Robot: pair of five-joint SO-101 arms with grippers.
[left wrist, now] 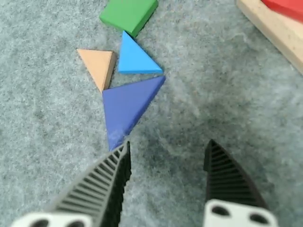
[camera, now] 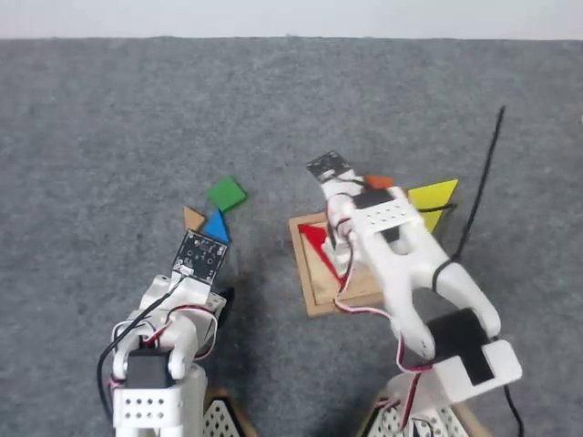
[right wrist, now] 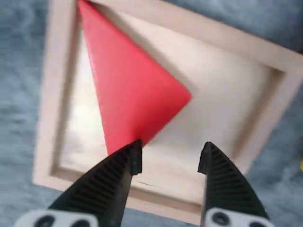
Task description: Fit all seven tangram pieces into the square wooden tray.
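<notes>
Grey felt mat (camera: 109, 118) covers table, w/ pale wall strip (camera: 273, 18) at far edge.

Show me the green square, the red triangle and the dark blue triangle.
green square (left wrist: 129, 13), left wrist view, middle of its top face.
red triangle (right wrist: 127, 85), right wrist view, centre of its face.
dark blue triangle (left wrist: 126, 105), left wrist view, centre of its face.

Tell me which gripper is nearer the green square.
Left. The left gripper hangs just short of the dark blue triangle, with the green square beyond it; the right gripper hangs over the wooden tray, farther off.
</notes>
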